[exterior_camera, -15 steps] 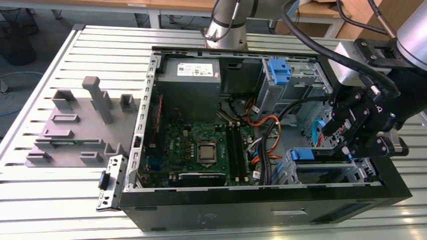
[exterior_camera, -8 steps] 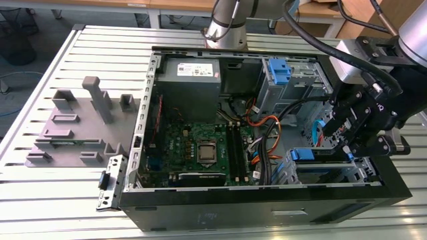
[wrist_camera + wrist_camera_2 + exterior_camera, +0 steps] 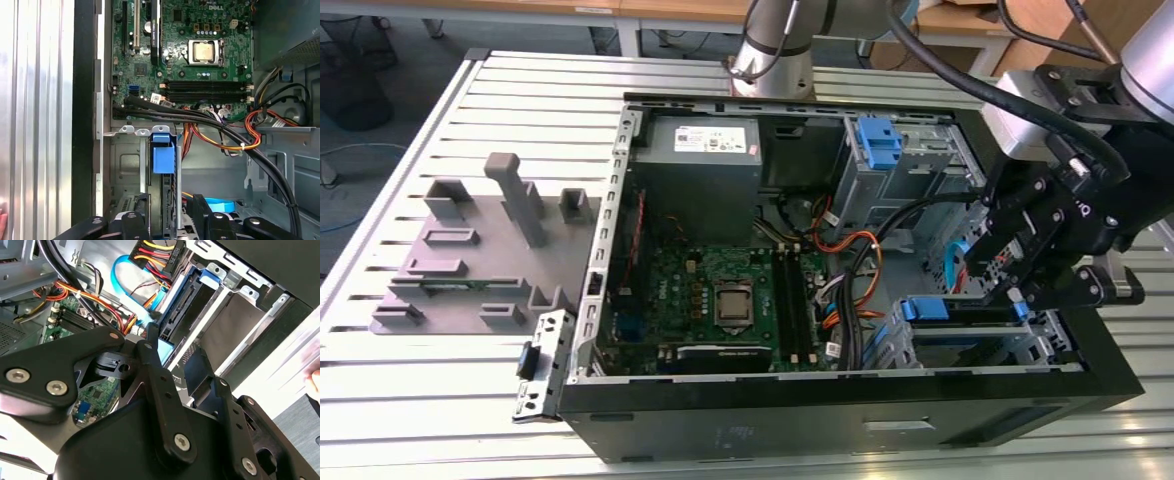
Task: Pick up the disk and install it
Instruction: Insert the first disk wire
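Note:
The disk (image 3: 163,152) stands on edge in a slot of the drive cage at the front of the open computer case, with its blue carrier tab facing the motherboard. In the exterior view the disk (image 3: 927,308) sits low at that view's right, directly under my gripper (image 3: 1001,295). In both wrist views my gripper (image 3: 170,212) straddles the disk's outer end with one finger on each side. A narrow gap shows beside one finger (image 3: 202,212), so the gripper (image 3: 175,352) looks open. The disk (image 3: 182,300) lies along the metal cage rail.
Orange, red and black cables (image 3: 225,137) run just beside the cage. The motherboard (image 3: 720,300) covers part of the case floor and the grey power supply (image 3: 704,140) sits at the back. A blue bracket (image 3: 878,140) occupies another bay. A grey fixture (image 3: 467,260) stands on the slatted table.

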`<action>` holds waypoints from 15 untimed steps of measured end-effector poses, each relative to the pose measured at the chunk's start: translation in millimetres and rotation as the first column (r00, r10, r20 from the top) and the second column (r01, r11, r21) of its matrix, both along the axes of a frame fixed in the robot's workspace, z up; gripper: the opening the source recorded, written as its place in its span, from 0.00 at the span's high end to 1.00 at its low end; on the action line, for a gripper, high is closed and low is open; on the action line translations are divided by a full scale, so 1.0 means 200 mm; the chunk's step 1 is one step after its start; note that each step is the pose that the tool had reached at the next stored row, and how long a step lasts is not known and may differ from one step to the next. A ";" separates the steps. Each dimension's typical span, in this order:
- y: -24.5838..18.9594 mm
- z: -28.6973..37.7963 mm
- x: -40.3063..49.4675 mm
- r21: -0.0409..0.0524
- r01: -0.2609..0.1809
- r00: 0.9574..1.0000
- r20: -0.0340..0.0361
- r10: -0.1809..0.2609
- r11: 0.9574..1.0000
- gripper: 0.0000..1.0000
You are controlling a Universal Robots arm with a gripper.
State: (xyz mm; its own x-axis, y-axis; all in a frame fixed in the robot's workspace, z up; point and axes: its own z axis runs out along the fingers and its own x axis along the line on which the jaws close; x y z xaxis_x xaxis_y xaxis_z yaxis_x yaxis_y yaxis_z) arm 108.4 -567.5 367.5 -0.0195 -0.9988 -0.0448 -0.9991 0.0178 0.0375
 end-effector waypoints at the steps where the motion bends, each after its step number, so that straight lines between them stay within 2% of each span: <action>1: 0.000 0.005 0.000 0.000 0.000 1.000 0.000 0.000 1.000 0.52; 4: 0.005 0.006 0.000 0.000 0.000 1.000 0.000 0.000 1.000 0.52; 11: 0.065 -0.003 0.000 0.000 0.000 1.000 0.000 0.000 1.000 0.52; 15: 0.080 -0.020 0.002 0.000 0.000 1.000 0.001 0.000 1.000 0.52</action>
State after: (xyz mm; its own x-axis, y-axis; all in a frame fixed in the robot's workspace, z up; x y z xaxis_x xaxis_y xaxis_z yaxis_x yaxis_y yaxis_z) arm 108.9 -551.4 363.6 -0.0196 -0.9988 -0.0451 -0.9992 0.0179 0.0369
